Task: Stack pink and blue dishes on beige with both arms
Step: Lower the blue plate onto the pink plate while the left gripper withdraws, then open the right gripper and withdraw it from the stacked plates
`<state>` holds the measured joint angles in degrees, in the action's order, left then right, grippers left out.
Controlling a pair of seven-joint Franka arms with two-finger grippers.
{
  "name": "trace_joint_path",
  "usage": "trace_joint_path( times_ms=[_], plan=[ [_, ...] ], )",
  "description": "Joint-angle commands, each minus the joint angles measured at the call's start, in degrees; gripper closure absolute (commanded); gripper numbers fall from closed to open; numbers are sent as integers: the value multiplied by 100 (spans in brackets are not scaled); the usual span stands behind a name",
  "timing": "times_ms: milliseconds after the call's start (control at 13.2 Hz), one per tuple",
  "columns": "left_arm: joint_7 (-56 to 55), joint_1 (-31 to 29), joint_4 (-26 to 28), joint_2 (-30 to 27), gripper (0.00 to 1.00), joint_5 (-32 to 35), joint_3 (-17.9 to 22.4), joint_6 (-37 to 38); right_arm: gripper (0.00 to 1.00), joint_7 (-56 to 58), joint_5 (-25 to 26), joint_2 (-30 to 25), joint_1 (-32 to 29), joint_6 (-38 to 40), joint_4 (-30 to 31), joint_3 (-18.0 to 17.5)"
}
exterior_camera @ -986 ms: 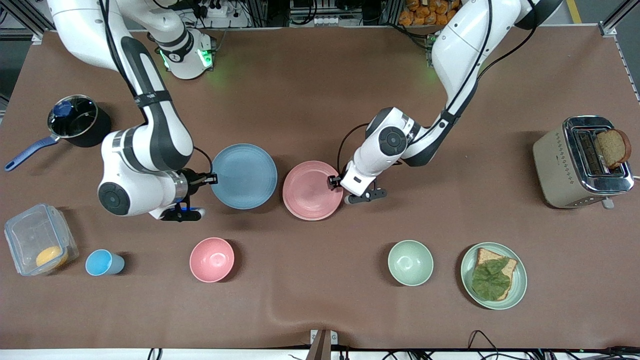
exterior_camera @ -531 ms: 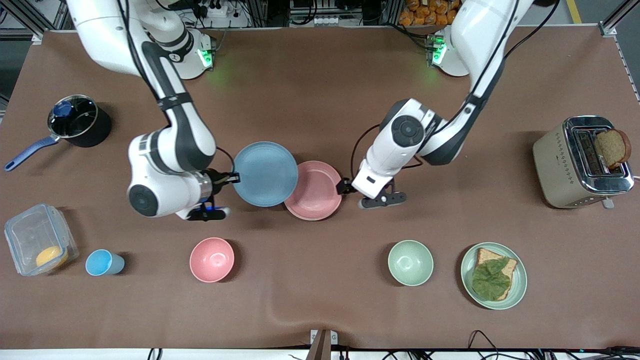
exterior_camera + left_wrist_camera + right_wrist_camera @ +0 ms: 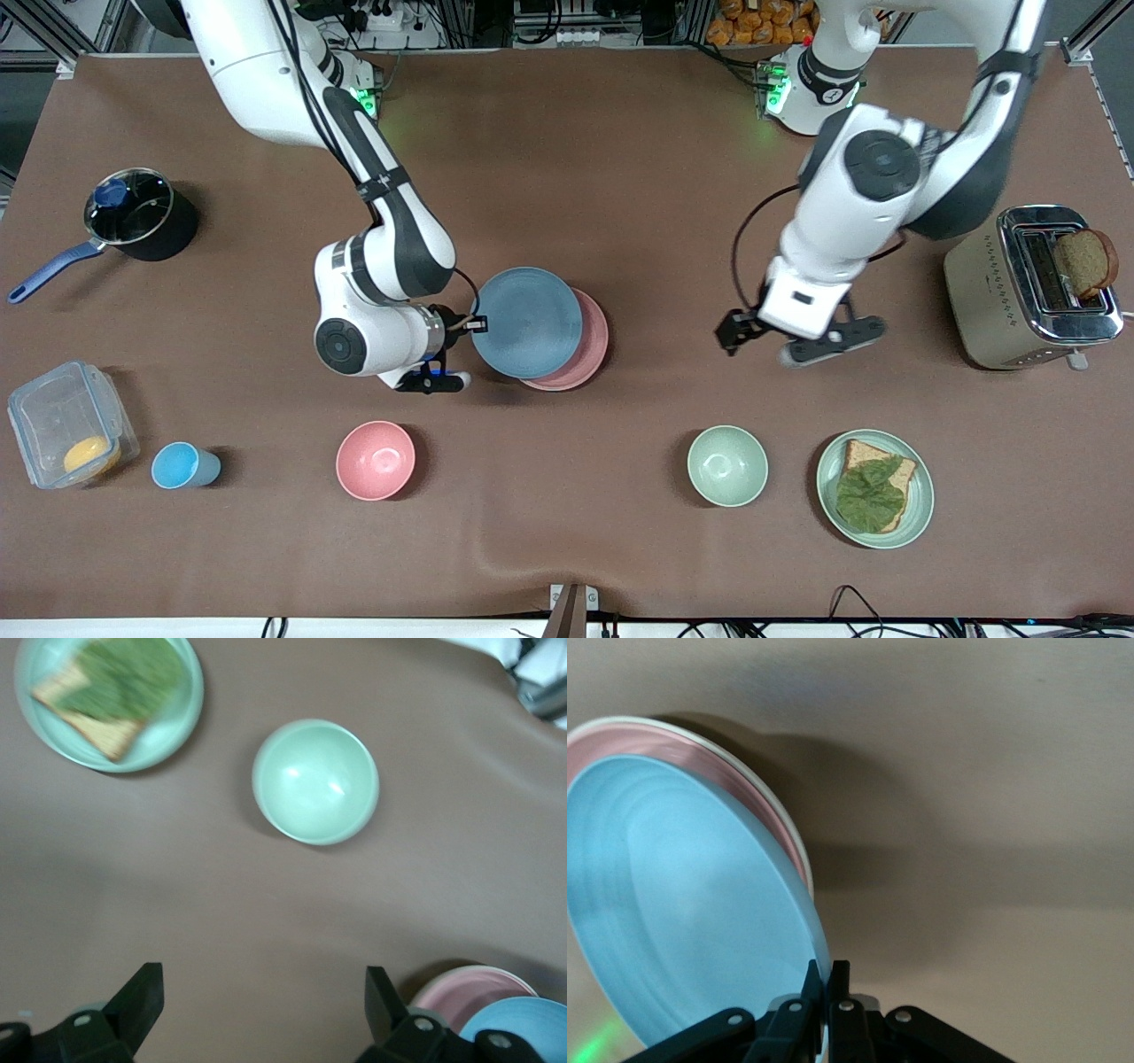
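Brown cloth covers the table [image 3: 567, 177]. Pinched thin on the rim of the flat round matte light blue plate [image 3: 526, 322], the right gripper [image 3: 476, 324] holds it over the flat pale pink plate [image 3: 592, 350], which pokes out past its edge toward the left arm's end; a pale cream rim [image 3: 757, 780] shows under the pink. Well apart, the left gripper [image 3: 732, 331] hangs spread wide and empty over bare cloth, above the pale green bowl [image 3: 315, 781].
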<state>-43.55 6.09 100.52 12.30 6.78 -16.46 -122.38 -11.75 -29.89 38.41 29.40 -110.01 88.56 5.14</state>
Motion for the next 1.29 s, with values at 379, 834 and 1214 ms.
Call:
trace_joint_path(
  times_ms=[379, 834, 1214],
  plan=[
    [1398, -827, -1552, -615, 0, 17, -50, 2840, 100, -82, -430, 351, 250, -521, -225, 48],
    [2534, -1312, -1535, -914, 0, -344, 89, 3001, 0, -21, -439, 378, 320, -627, -234, 48],
    [3054, -1066, -1570, -932, 0, -361, 591, 3018, 0, 23, -395, 202, 23, -382, -462, 66]
  ],
)
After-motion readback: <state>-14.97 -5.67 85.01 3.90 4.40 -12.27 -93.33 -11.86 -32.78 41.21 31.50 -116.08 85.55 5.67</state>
